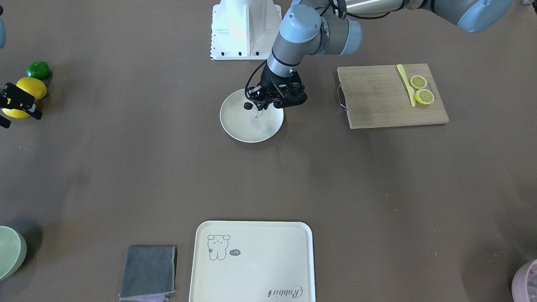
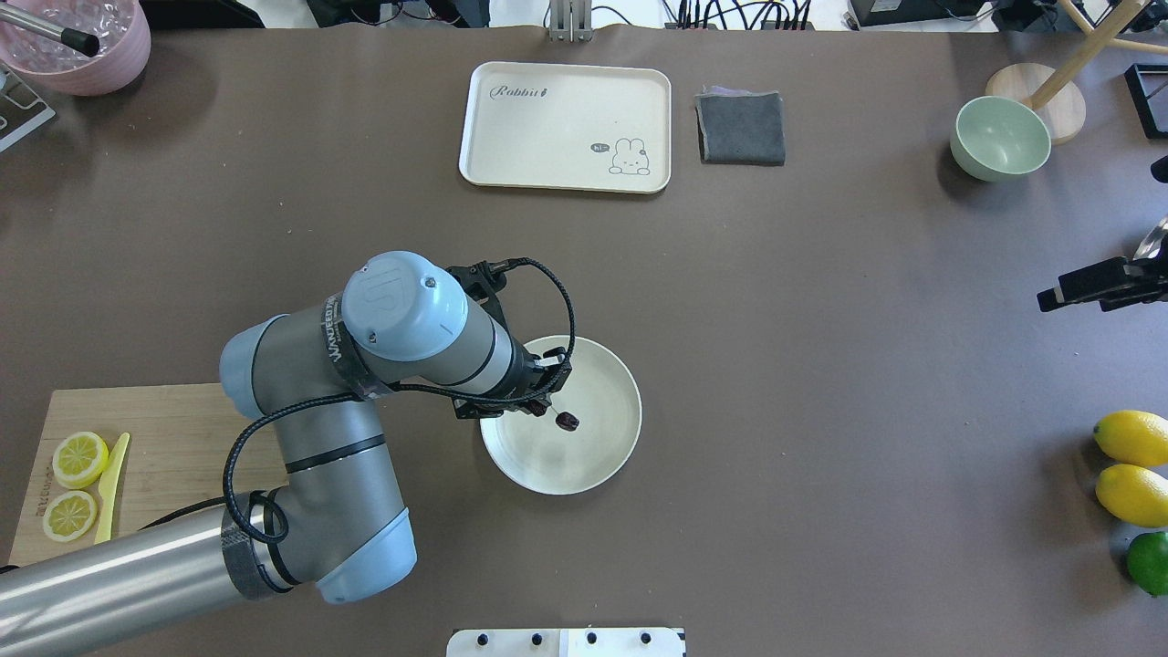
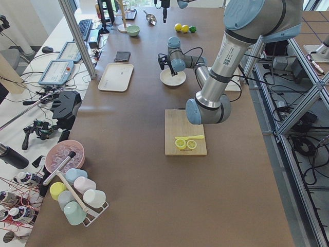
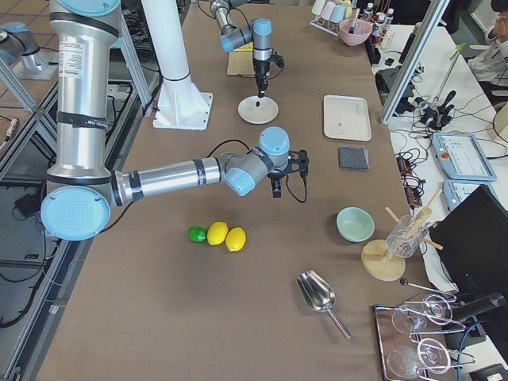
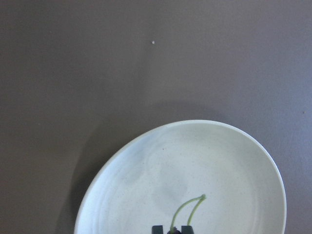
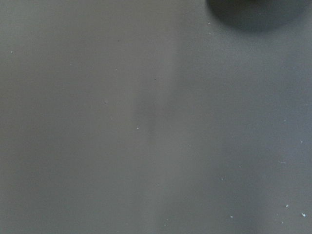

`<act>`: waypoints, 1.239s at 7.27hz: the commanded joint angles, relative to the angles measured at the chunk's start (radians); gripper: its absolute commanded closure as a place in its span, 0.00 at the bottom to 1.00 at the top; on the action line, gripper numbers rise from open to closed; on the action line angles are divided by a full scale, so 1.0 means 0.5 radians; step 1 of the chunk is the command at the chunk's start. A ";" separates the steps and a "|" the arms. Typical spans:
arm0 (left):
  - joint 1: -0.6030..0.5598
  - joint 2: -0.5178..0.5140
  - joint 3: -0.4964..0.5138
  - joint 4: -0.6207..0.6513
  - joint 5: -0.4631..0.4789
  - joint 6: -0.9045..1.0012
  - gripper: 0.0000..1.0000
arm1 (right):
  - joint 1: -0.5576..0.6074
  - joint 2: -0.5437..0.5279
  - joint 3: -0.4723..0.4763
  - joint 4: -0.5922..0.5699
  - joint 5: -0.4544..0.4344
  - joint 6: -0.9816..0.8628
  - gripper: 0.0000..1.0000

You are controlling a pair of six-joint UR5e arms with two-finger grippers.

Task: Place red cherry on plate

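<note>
The red cherry [image 1: 248, 105], a tiny dark maroon fruit with thin green stems [image 5: 187, 209], is pinched in my left gripper [image 1: 253, 105] over the inside of the round cream plate [image 1: 251, 132]. From overhead, the cherry [image 2: 568, 421] shows just past the fingertips, above the plate [image 2: 593, 461], near its middle. The left wrist view has the two fingertips [image 5: 157, 228] close together at the bottom edge, the stems curling out over the plate [image 5: 146, 185]. The cherry does not touch the plate. My right gripper [image 1: 19, 114] hovers open and empty far off, above bare table beside the lemons.
A wooden cutting board [image 1: 377, 105] with two lemon slices [image 1: 421, 90] and a yellow knife lies beside the plate. Two lemons [image 2: 1131, 465] and a lime [image 2: 1150, 561] sit near the right arm. A bear tray [image 1: 251, 262], grey cloth [image 1: 149, 272] and green bowl [image 2: 999, 137] line the far edge.
</note>
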 commanded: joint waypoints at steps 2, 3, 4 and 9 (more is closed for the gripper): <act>-0.070 0.050 -0.086 -0.021 0.033 0.025 0.02 | 0.023 -0.023 0.001 0.000 -0.006 -0.024 0.00; -0.129 0.178 -0.190 -0.006 0.027 0.113 0.02 | 0.026 -0.023 -0.002 0.000 -0.006 -0.024 0.00; -0.214 0.282 -0.237 0.134 0.027 0.387 0.02 | 0.047 -0.020 -0.002 -0.016 0.006 -0.027 0.00; -1.139 1.103 -0.873 0.829 -0.385 2.446 0.02 | 0.372 -0.044 0.010 -0.337 0.089 -0.609 0.00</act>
